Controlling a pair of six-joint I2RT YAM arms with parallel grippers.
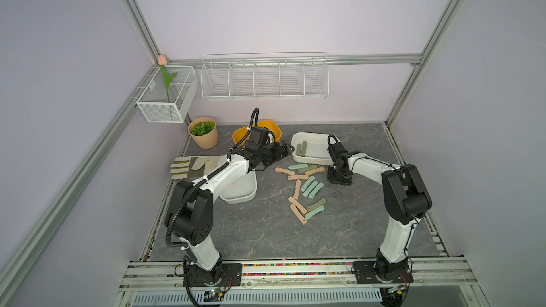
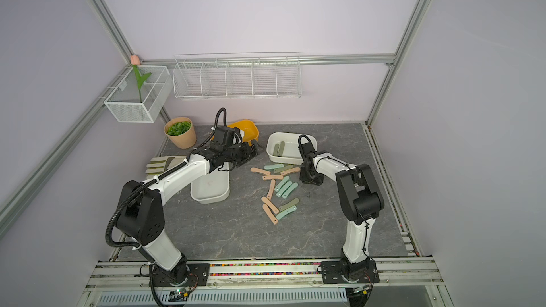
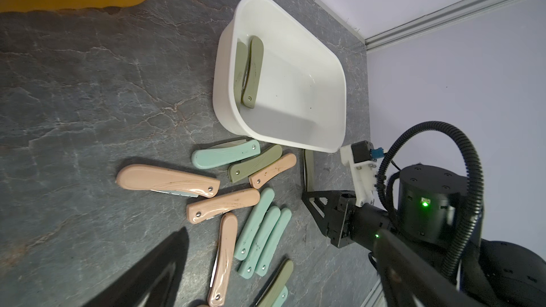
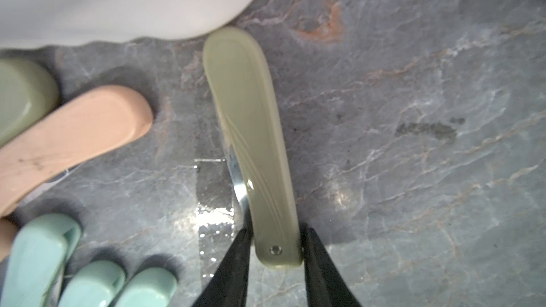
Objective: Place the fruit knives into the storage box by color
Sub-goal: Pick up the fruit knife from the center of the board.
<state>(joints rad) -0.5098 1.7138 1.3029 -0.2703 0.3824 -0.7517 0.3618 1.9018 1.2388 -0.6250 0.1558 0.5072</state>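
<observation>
The olive-green fruit knife (image 4: pixel 251 131) is a folded, slightly curved plastic handle. It has a rounded end, engraved arcs, a rivet, and a sliver of steel blade along one edge. It lies on the grey table (image 1: pixel 266 231), under the right claw (image 4: pixel 276 230), right of centre in both top views. Its long axis runs from the rivet end to the rounded end, which is near the white storage box (image 1: pixel 295 143). The right claw straddles the rivet end with its fingers close against both edges; whether they pinch it I cannot tell. The left claw (image 1: pixel 280 151) gapes wide, holding nothing.
</observation>
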